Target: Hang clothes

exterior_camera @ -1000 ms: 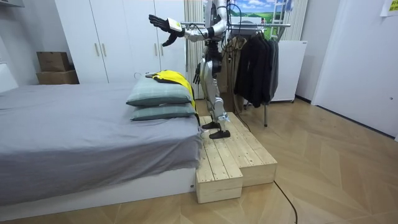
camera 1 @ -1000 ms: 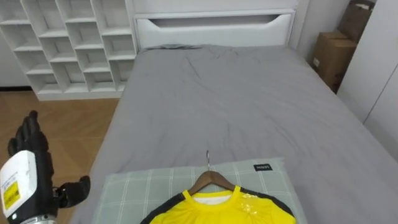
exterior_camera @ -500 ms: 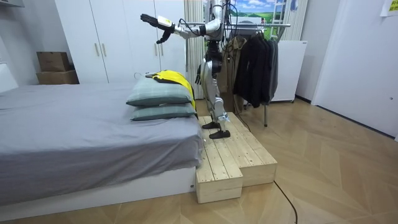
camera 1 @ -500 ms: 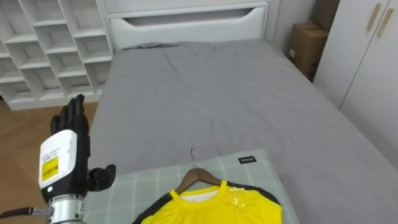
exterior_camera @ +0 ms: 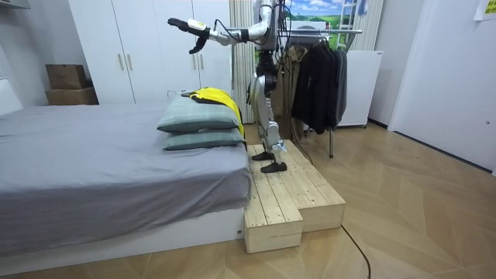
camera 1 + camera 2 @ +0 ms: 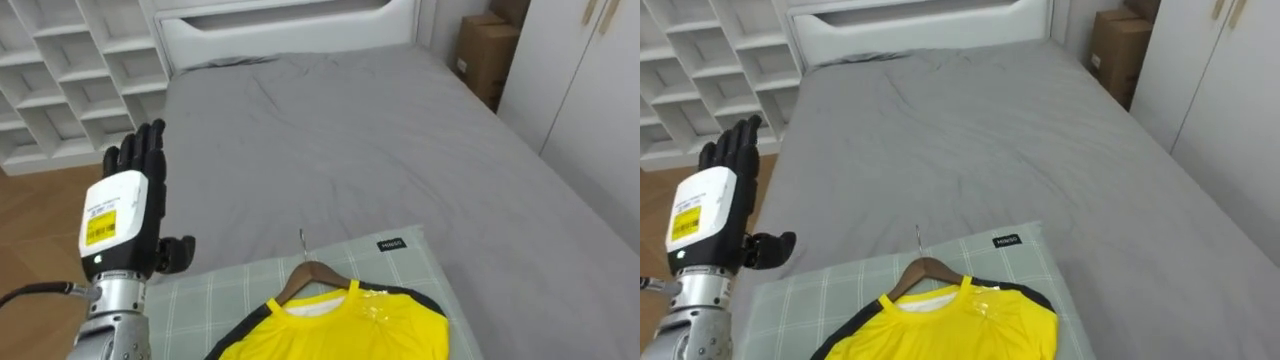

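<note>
A yellow shirt (image 6: 340,325) with dark trim lies on a wooden hanger (image 6: 315,272), whose metal hook (image 6: 303,245) points toward the bed's head. Both rest on a pale green checked pillow (image 6: 210,300) just below me. My left hand (image 6: 125,215) is raised left of the hanger and apart from it, its back toward me, open with straight fingers and nothing in it. In the room view that left hand (image 5: 180,24) is stretched out high over the pillows (image 5: 198,116). My right hand (image 5: 251,90) hangs by my hip.
A grey bed (image 6: 350,130) stretches ahead to a white headboard. White cube shelves (image 6: 60,70) stand at the left, a cardboard box (image 6: 485,50) and wardrobe doors (image 6: 590,90) at the right. I stand on a wooden platform (image 5: 291,194); a clothes rack (image 5: 325,31) with dark garments is behind me.
My left hand has risen and reached further out over the bed, still open. The head camera has swung a little, shifting the whole scene.
</note>
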Controlling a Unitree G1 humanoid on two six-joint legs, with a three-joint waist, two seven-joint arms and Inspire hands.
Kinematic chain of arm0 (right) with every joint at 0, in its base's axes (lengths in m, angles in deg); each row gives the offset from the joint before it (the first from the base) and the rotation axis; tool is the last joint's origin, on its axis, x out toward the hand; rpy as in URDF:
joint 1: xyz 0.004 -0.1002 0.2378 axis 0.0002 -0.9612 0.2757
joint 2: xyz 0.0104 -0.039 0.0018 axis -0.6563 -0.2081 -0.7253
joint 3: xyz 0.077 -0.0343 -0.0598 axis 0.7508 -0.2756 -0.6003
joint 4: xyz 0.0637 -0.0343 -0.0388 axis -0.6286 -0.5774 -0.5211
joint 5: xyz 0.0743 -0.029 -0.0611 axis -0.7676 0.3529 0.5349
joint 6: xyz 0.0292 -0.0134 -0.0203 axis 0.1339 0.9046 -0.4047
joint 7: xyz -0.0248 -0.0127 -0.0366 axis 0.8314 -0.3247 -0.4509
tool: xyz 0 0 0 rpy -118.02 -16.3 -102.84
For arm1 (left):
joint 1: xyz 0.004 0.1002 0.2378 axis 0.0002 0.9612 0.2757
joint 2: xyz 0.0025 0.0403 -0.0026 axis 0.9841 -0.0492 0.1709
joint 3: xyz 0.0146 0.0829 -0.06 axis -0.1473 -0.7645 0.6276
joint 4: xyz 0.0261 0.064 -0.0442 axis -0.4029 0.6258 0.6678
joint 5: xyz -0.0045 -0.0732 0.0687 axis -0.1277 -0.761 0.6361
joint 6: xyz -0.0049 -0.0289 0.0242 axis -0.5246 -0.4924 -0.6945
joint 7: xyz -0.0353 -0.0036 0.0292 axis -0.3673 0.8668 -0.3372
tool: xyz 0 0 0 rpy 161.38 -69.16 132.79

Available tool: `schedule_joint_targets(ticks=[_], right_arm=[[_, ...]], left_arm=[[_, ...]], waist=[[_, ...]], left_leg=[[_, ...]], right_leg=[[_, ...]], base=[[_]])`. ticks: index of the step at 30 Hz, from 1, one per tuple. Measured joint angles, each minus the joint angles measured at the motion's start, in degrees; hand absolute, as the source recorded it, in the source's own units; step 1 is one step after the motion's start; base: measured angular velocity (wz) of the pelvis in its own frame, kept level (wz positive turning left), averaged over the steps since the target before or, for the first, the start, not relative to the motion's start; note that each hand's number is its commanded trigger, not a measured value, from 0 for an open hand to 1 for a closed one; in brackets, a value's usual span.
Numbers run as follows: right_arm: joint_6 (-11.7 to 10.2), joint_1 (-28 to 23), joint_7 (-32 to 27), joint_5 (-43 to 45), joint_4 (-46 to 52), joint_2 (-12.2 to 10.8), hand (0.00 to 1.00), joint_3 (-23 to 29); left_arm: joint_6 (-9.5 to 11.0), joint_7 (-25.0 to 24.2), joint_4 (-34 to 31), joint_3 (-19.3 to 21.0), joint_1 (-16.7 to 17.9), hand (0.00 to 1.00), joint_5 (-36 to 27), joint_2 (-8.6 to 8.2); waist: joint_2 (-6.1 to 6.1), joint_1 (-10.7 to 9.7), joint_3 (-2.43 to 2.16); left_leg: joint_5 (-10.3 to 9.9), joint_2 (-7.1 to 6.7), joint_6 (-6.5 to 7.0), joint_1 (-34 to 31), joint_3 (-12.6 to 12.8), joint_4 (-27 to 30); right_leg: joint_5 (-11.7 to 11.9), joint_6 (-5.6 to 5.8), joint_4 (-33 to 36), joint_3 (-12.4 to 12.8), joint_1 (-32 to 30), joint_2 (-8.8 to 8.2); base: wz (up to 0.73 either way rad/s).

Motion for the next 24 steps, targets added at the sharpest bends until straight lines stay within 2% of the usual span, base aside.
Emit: schedule_joint_targets(ticks=[2, 8, 14, 18, 21, 24], right_arm=[[0.18, -0.05, -0.27, -0.05, 0.02, 0.21, 0.0, -0.07], [0.49, 0.51, -0.24, -1.1, -0.04, 0.25, 0.0, -0.92], [-0.2, 1.43, -0.39, -1.04, 0.07, 0.29, 0.0, -3.95], [-0.28, 3.32, -0.6, -1.07, -0.84, 0.29, 0.0, -5.47], [-0.4, 4.57, -0.97, -1.12, -1.11, 0.29, 0.0, -7.5], [-0.81, 5.84, -0.99, -1.05, -1.14, 0.23, 0.0, -8.92]], left_arm=[[-0.4, -0.37, 1.2, 0.0, -0.4, 0.0, -0.14, 0.68], [-1.15, -2.66, 8.82, -0.99, -2.48, 0.0, -0.14, 0.7], [-0.96, -3.41, 15.27, -2.16, -7.04, 0.0, -0.49, 0.7], [0.47, -2.98, 23.27, -2.15, -12.22, 0.0, -1.97, 0.7], [1.54, -2.15, 26.69, -2.16, -13.98, 0.0, -3.34, 0.71], [2.84, -1.99, 28.53, -2.41, -14.16, 0.0, -5.07, 0.71]], waist=[[-0.12, -0.05, 0.03], [-0.44, -0.27, -0.04], [-1.32, -0.04, -0.14], [-1.65, -0.08, 0.03], [-2.02, -0.03, 0.17], [-2.52, -0.17, 0.36]], left_leg=[[0.2, -0.02, 0.08, -0.84, 0.4, 0.0], [0.5, -0.03, 0.28, -2.87, 0.96, 0.08], [0.6, 0.03, 0.35, -3.69, 1.21, 0.2], [0.6, 0.03, 0.35, -4.92, 1.44, 0.95], [0.6, 0.08, 0.35, -6.11, 2.07, 1.23], [0.6, 0.13, 0.36, -7.6, 2.54, 1.79]], right_leg=[[0.2, 0.1, 0.02, 0.26, -0.89, 0.0], [0.84, 0.17, 0.24, 0.42, -2.93, -0.09], [1.04, 0.21, 1.0, 0.75, -4.23, -0.12], [1.46, 0.29, 1.0, 0.93, -5.23, -0.12], [1.62, 0.31, 1.07, 1.02, -6.45, -0.16], [1.66, 0.29, 2.03, 1.39, -8.34, -0.14]], base=[[-0.06], [-0.04], [-0.02], [-0.01], [-0.1], [-0.1]])
